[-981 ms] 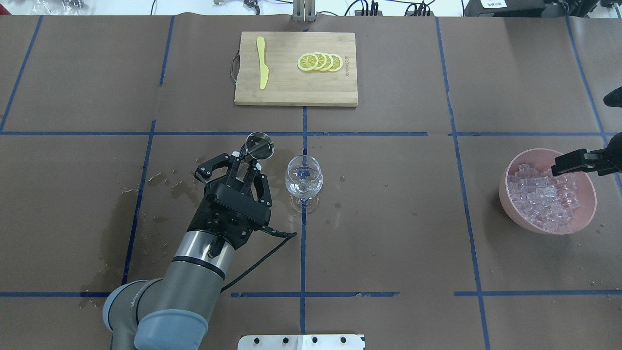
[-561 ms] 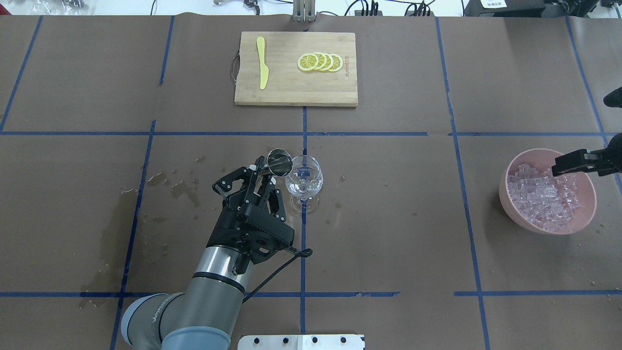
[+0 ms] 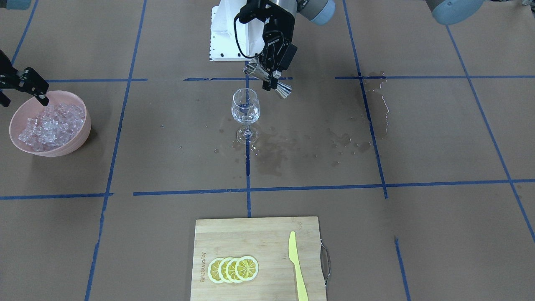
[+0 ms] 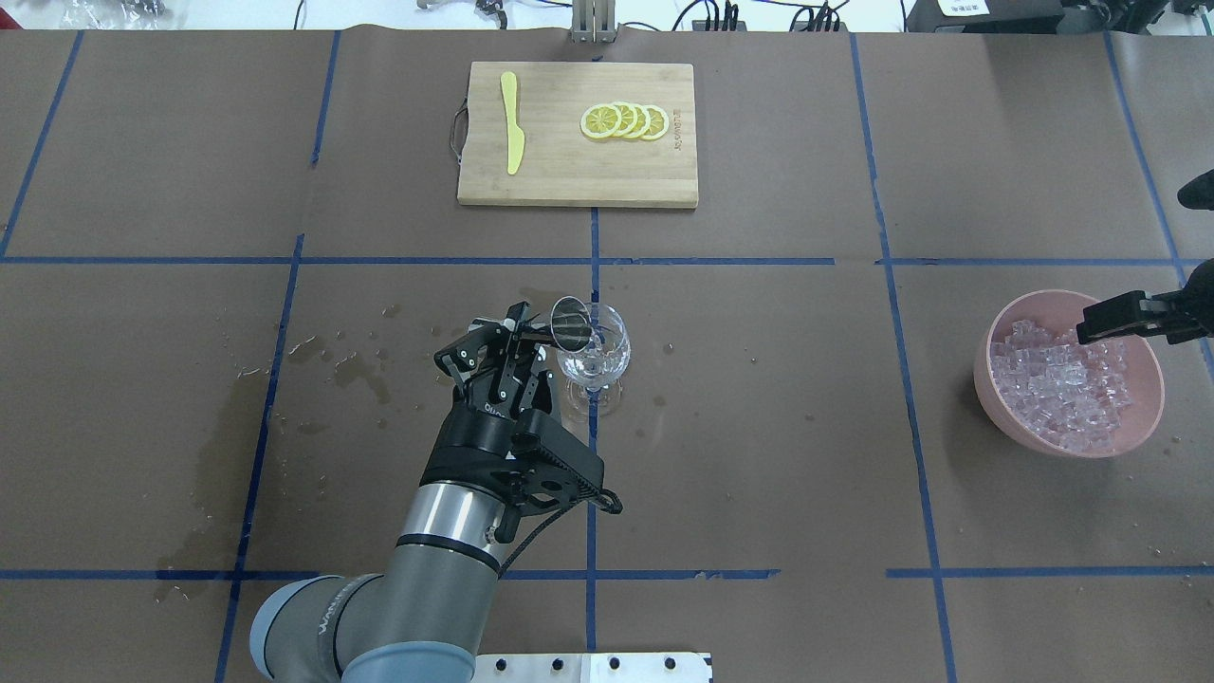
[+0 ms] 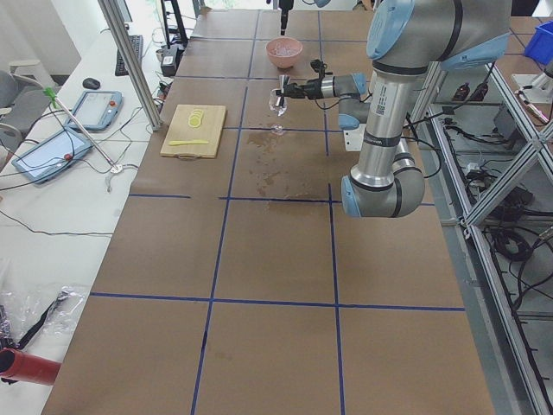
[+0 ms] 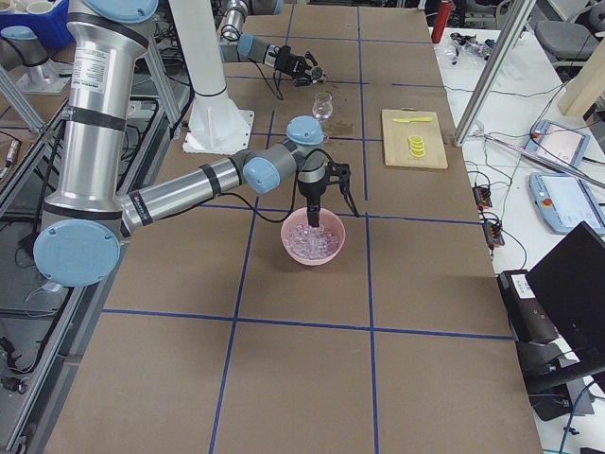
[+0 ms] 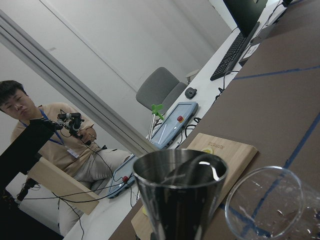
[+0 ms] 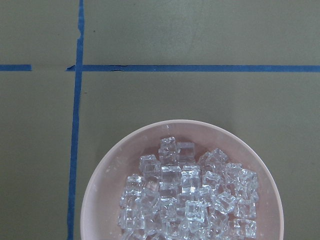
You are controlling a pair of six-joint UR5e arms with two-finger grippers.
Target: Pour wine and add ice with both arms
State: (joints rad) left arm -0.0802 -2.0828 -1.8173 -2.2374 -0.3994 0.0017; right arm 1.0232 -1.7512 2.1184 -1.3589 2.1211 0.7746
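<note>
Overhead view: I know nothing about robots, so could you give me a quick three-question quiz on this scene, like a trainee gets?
1. True or false: the left gripper holds a tilted metal jigger close to the wine glass.
2. What fills the pink bowl? A grapes, B ice, C coins.
3. How many lemon slices lie on the cutting board?
Key: 1 true; 2 B; 3 four.

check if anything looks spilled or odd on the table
Yes. Dark wet patches stain the brown paper around the foot of the wine glass and spread toward the robot's left, with another splash farther out. Liquid has apparently missed the glass. Nothing else looks askew.
</note>
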